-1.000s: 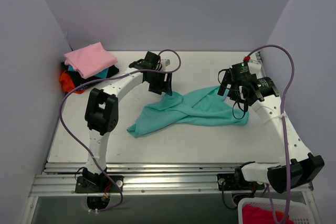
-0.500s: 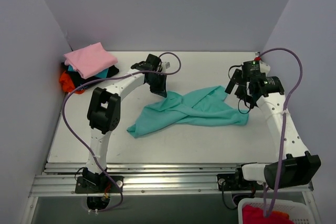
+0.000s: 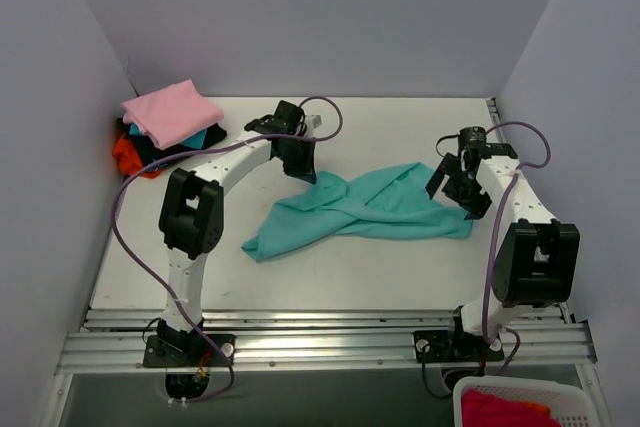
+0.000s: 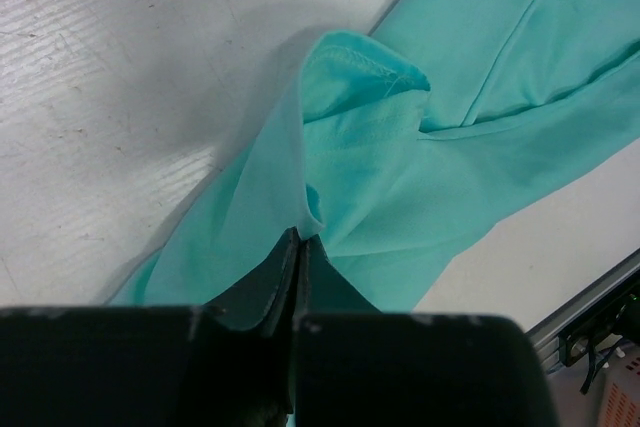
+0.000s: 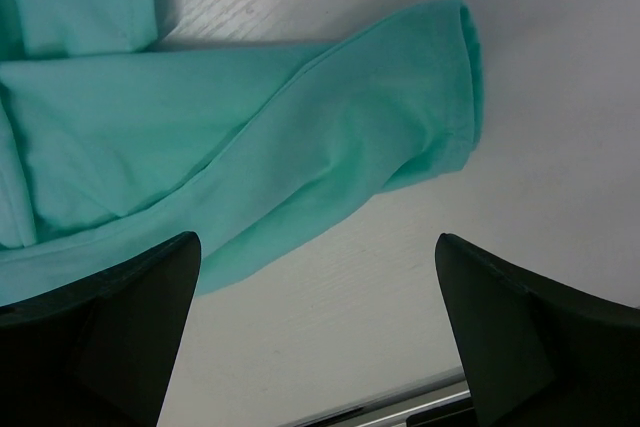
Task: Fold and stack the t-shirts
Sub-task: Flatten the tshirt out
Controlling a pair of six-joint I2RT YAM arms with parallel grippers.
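The left gripper (image 4: 298, 247) stays pinched on a raised fold of the teal t-shirt (image 3: 375, 209), and the cloth trails away beneath it. Since half a second ago the right gripper (image 5: 315, 252), fingers spread wide and holding nothing, has shifted in over the shirt's sleeve end just below it.

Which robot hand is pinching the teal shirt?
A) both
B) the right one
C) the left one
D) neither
C: the left gripper is shut on a fold of the teal t-shirt, while the right gripper stands open with nothing between its fingers.
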